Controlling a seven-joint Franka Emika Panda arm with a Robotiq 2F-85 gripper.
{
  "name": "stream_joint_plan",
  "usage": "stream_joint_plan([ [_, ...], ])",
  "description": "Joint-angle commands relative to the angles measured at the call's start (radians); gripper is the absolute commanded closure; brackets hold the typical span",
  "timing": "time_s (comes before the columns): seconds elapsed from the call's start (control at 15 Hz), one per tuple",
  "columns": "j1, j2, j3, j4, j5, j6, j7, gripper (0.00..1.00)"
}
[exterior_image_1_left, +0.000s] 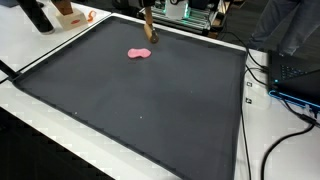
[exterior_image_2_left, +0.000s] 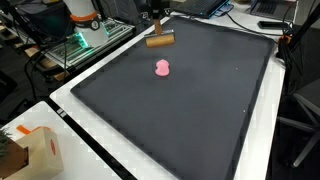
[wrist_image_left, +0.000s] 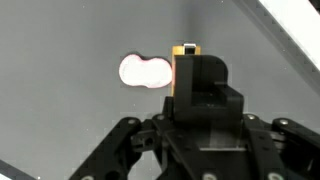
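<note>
My gripper (exterior_image_2_left: 155, 28) is at the far edge of the black mat (exterior_image_2_left: 200, 110), shut on the handle of a brown wooden cylinder (exterior_image_2_left: 160, 41), which it holds well above the mat. It shows in the other exterior view too (exterior_image_1_left: 148, 32). In the wrist view the held piece (wrist_image_left: 186, 60) shows only as a yellow-orange strip between my fingers (wrist_image_left: 195, 95). A pink two-lobed object lies on the mat a short way in front of the gripper, seen in both exterior views (exterior_image_1_left: 139, 54) (exterior_image_2_left: 162, 68) and in the wrist view (wrist_image_left: 143, 71).
The mat (exterior_image_1_left: 140, 110) covers most of a white table (exterior_image_1_left: 285, 140). Cables and a laptop (exterior_image_1_left: 300, 80) lie beside it. A cardboard box (exterior_image_2_left: 25, 150) stands at a table corner. The robot base and a rack (exterior_image_2_left: 85, 30) stand behind the mat.
</note>
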Motion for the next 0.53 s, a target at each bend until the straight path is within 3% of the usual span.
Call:
stream_joint_plan([
  [0.0, 0.026, -0.044, 0.021, -0.053, -0.066, 0.057, 0.112, 0.76],
  [0.47, 0.045, -0.025, 0.086, -0.098, -0.221, 0.112, 0.39, 0.76],
])
